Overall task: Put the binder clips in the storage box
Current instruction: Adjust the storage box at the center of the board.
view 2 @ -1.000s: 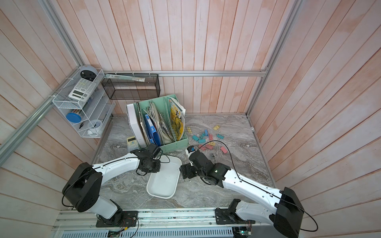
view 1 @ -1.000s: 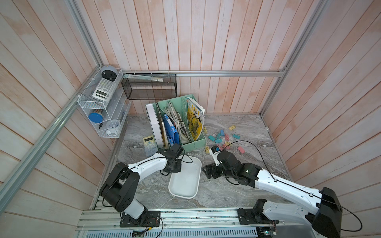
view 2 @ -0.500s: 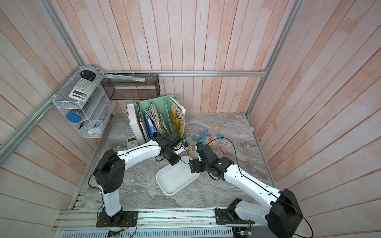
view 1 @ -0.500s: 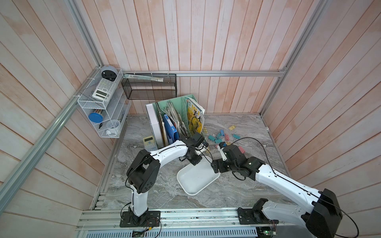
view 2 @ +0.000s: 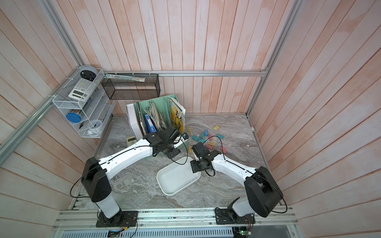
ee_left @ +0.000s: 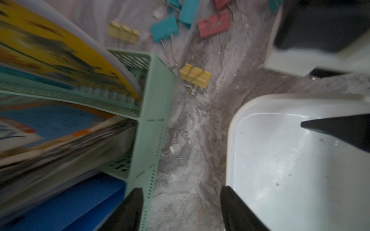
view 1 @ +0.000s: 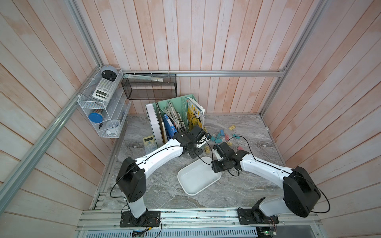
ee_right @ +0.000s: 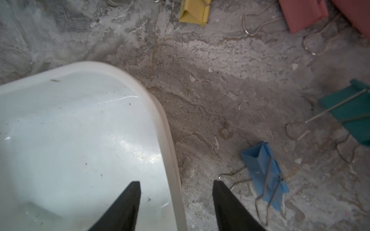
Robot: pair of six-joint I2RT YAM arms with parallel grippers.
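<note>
Since the prior frame the storage box (view 1: 196, 179) slid along the bench (view 1: 165, 185) to near the binder clips (view 1: 218, 140), and sat empty. Positioning step: left hand (ee_left: 181, 192) released, right hand (ee_right: 176, 183) astride its rim, unclenched. Next, likely: grasp the storage box.

Behind the storage box (view 1: 195, 177) lie binder clips (view 1: 218, 140), right of the organizer (view 1: 184, 111)

Cut by right wrist frame edges: storage box (ee_right: 164, 120), teal binder clip (ee_right: 354, 120), pink binder clip (ee_right: 302, 14); blurred in left wrist view: magazines (ee_left: 60, 46).
</note>
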